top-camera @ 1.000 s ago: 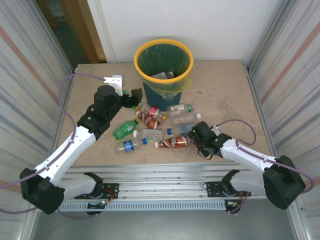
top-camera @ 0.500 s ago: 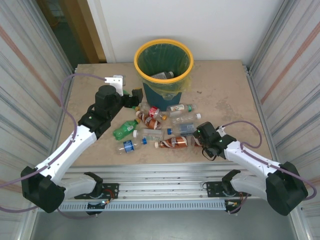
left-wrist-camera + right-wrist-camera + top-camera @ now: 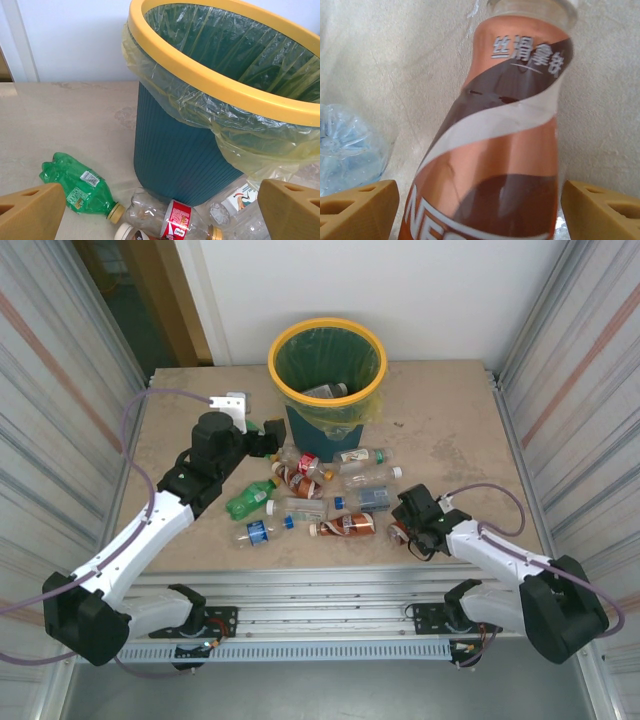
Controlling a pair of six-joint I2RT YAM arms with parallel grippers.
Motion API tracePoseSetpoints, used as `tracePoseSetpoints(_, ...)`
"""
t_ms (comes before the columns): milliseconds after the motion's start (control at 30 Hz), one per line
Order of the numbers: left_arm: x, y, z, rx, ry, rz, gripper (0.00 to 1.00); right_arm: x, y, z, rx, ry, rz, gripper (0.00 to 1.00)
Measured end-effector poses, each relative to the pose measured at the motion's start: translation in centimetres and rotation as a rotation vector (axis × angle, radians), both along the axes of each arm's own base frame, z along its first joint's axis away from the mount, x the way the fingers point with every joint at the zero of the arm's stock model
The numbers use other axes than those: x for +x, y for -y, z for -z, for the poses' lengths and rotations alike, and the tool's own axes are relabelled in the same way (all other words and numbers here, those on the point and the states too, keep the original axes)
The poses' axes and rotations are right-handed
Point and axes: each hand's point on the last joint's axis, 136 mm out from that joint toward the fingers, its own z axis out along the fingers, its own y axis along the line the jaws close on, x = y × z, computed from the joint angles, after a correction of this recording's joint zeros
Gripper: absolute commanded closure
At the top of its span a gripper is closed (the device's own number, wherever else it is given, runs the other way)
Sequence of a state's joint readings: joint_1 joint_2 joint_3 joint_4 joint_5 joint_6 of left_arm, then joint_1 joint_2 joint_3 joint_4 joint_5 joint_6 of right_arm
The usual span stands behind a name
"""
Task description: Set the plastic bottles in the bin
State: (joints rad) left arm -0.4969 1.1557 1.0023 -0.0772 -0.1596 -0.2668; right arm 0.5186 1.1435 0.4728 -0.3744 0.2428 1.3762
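A: Where does the next bottle lie, counted from the bin [image 3: 327, 324]?

B: The brown bottle [image 3: 345, 526] lies on its side on the near side of the bin, among the bottles farthest from it. The right gripper [image 3: 398, 530] is at its base end. In the wrist view this bottle [image 3: 495, 150] runs straight away between the two fingers [image 3: 357, 210]. So its long axis follows the gripper's own direction, and it lies crosswise to the bin.

A: And the jaws?

B: They are spread, one on each side of the body, with a thin gap on both sides. I judge it is not pinched yet.

A: The other arm?

B: The left gripper [image 3: 268, 438] hovers just beside the bin's left wall, jaws wide and empty. At the foot of the bin, in front of it, are a green bottle [image 3: 80, 187] and a red-label bottle [image 3: 175, 220]. This arm is nearer to the bin but well apart from the brown bottle.

A: What stands in the way?

B: A clear bottle [image 3: 345, 145] lies just beside the brown one, and a finger may push it. The rest of the pile lies between the brown bottle and the bin. The yellow rim is high, so I think the lift must go above it.
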Motion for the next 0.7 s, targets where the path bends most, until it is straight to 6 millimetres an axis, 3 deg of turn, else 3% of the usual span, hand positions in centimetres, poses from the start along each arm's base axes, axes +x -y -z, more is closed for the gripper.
tracePoseSetpoints(367, 0.3, -0.9, 0.5, -0.013, -0.014, -0.029, 0.01, -0.5, 0.5, 1.0, -0.049, -0.087, -0.022, 0.45)
tracePoseSetpoints(700, 0.5, -2.3, 1.8, -0.030, -0.047, -0.075, 0.01, 0.4, 0.1, -0.1, -0.057, -0.064, -0.058, 0.55)
